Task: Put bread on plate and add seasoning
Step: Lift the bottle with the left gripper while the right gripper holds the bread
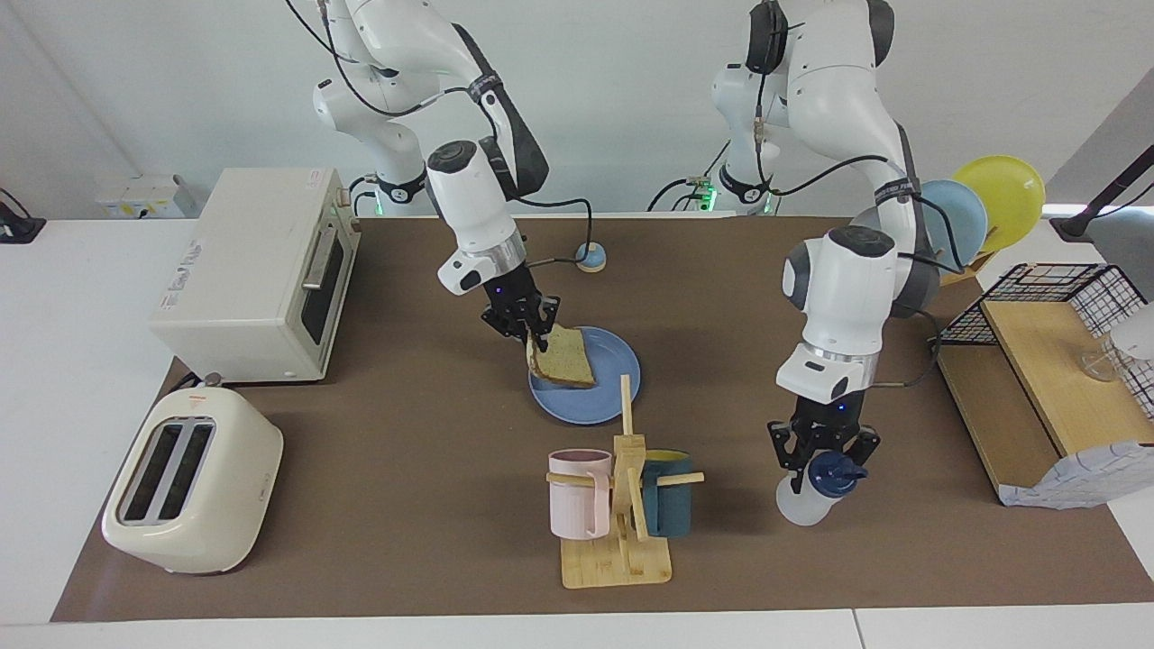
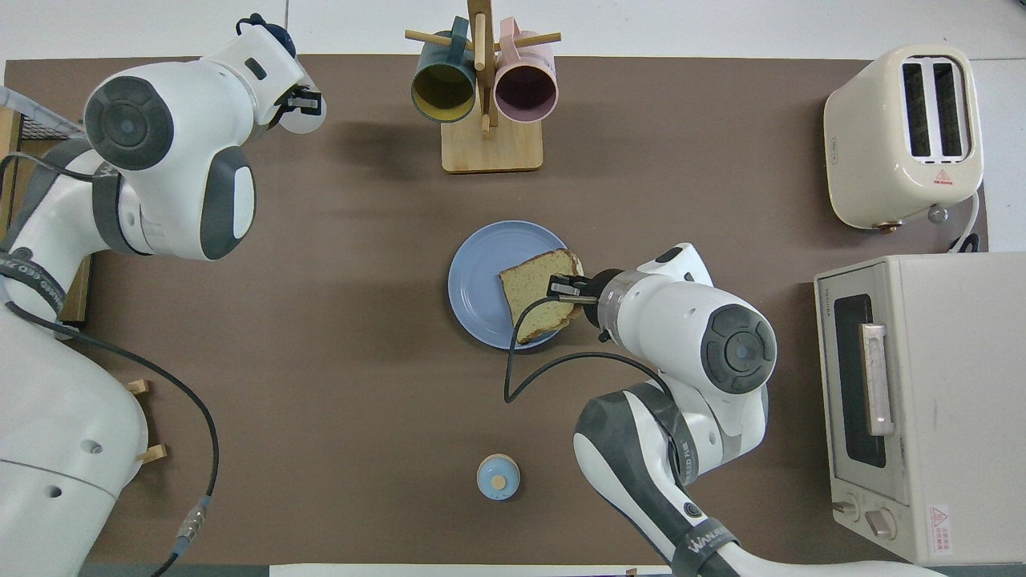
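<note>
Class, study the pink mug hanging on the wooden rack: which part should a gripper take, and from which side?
Pinch the pink mug at its rim, on the side away from the post of the wooden rack, from above. Its mouth faces up, so one finger likely fits inside; post and peg crowd the other side.

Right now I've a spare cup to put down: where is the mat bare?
Bare: the stretch between the pop-up toaster and the mug rack, and that between the plate and the wooden shelf. Crowded: at the plate, with the bread and the right gripper; the left gripper holds the seasoning bottle over the mat.
</note>
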{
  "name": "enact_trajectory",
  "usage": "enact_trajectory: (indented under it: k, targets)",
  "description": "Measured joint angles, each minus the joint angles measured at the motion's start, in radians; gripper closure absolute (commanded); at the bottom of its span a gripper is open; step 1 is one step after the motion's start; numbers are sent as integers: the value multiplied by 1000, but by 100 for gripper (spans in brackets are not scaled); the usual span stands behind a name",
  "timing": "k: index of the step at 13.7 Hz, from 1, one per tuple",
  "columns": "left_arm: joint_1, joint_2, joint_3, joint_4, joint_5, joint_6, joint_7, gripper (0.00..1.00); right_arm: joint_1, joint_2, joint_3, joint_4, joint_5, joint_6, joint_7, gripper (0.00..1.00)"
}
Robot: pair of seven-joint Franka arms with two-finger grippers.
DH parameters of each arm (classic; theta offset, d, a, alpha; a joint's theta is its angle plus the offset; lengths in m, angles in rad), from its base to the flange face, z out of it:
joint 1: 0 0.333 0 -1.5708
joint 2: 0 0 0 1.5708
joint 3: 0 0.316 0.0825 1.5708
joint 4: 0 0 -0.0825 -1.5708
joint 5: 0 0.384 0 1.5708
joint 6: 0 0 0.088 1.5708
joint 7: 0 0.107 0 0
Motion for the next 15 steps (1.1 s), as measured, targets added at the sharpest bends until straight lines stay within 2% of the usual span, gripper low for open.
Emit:
enact_trajectory:
  k: [4, 6, 8, 10, 12, 15]
  targets:
    - [-3, -152, -29, -24, -22, -320, 261, 100, 1, -4, 3, 34, 0, -18, -21, 0]
    - [-8, -254, -32, -84, -60, -475, 459, 100, -5, -6, 1, 126, 0, -183, -89, 0]
    - [-11, -370, -32, -185, -74, -538, 593, 100, -35, -7, -1, 281, 2, -432, -114, 0]
    - [-30, -495, -34, -296, -76, -592, 695, 100, -68, -8, -2, 427, 69, -661, -128, 0]
    - [-79, -599, -36, -387, -76, -651, 785, 100, -80, -15, -4, 508, 180, -794, -129, 0]
    - [-184, -692, -43, -461, -77, -724, 847, 100, -132, -27, -6, 522, 355, -874, -109, 0]
